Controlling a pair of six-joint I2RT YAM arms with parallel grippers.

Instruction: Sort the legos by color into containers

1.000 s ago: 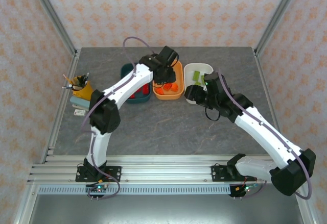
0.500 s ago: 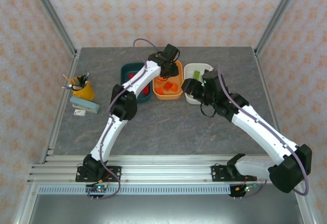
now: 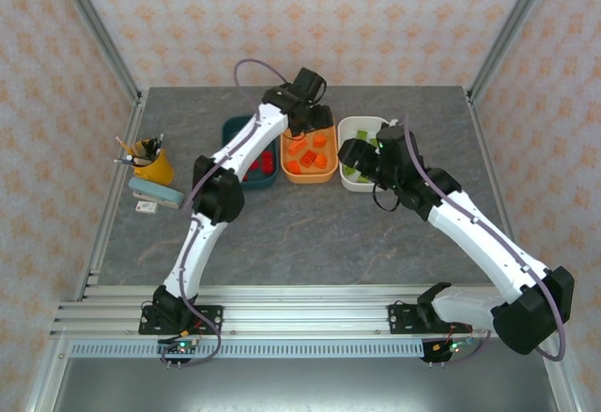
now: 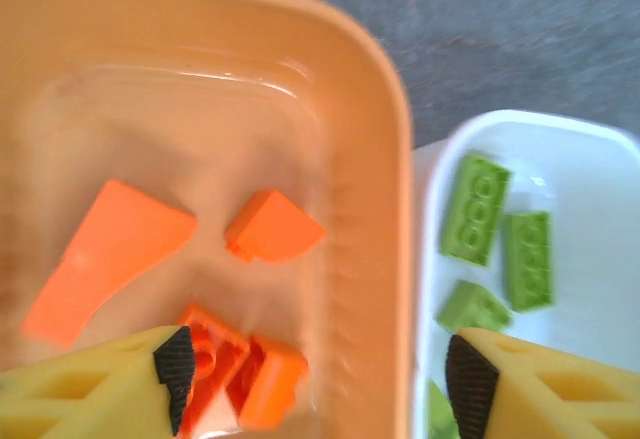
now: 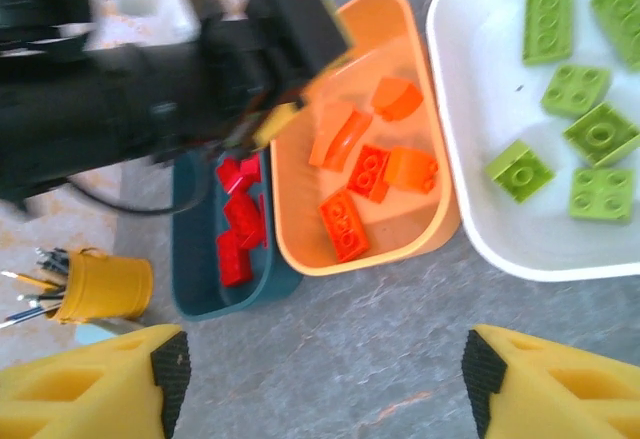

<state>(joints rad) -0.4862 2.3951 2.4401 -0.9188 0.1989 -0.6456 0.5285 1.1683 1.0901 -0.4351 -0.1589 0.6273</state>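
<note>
Left gripper [image 4: 320, 379] shifted slightly toward the table's [image 3: 282, 234] far edge, jaws apart and empty over orange tub [image 4: 385, 109]. Right gripper [image 5: 325, 369] jaws apart, empty. Near far edge: red legos [image 5: 240, 219] in teal tub [image 5: 195, 294], orange legos [image 5: 345, 224] in orange tub, green legos [image 5: 600, 134] in white tub [image 5: 470, 159].

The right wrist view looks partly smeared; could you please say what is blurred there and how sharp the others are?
Right wrist: the left arm is smeared, while the green bricks and white tub are crisp. Left wrist: soft throughout, with glare on the orange tub floor. Top external: sharp, evenly lit.
</note>
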